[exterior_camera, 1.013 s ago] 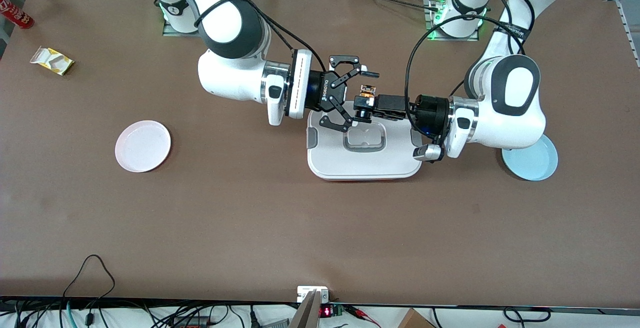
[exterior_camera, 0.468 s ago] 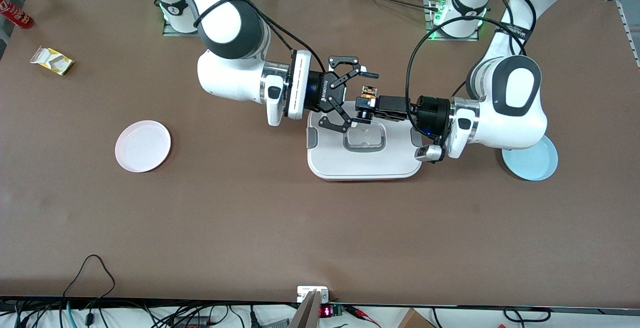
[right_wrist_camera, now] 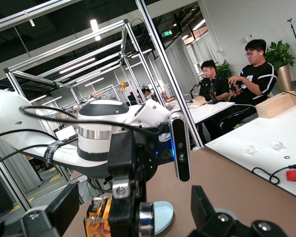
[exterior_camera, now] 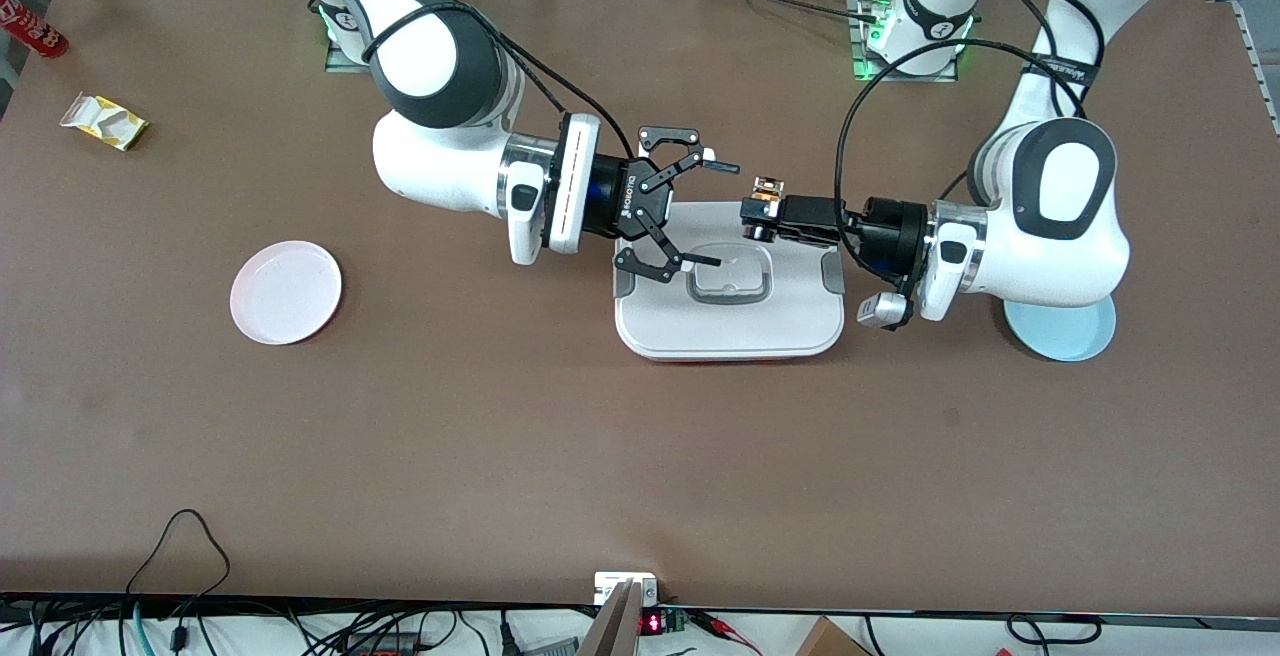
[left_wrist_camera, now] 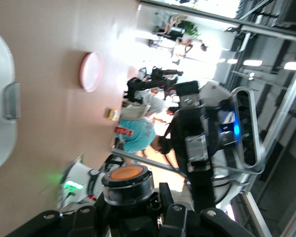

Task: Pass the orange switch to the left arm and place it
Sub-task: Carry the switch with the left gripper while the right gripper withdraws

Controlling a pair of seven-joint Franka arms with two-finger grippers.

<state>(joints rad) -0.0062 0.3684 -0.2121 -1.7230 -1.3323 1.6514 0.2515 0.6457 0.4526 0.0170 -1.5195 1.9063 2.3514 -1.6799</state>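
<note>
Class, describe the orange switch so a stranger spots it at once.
Find the large white plastic box mid-table. Over its edge farthest from the camera, the left gripper holds a tiny black cylindrical switch. Its orange cap sets it apart.

A: Where does the box [exterior_camera: 729, 311] sit?
B: Mid-table, between the two plates. One plate [exterior_camera: 286, 292] lies well apart toward the right arm's end, the other plate [exterior_camera: 1062, 336] toward the left arm's end, partly under the left arm.

A: And the grippers?
B: Both are over the box's edge toward the bases. The right gripper [exterior_camera: 700, 210] is over its right-arm end, the left gripper [exterior_camera: 758, 217] over its left-arm end, apart and facing each other. The switch [exterior_camera: 767, 186] is in the left gripper.

A: Anything else?
B: A packet [exterior_camera: 104, 122] and a can [exterior_camera: 32, 24] near the corner at the right arm's end
</note>
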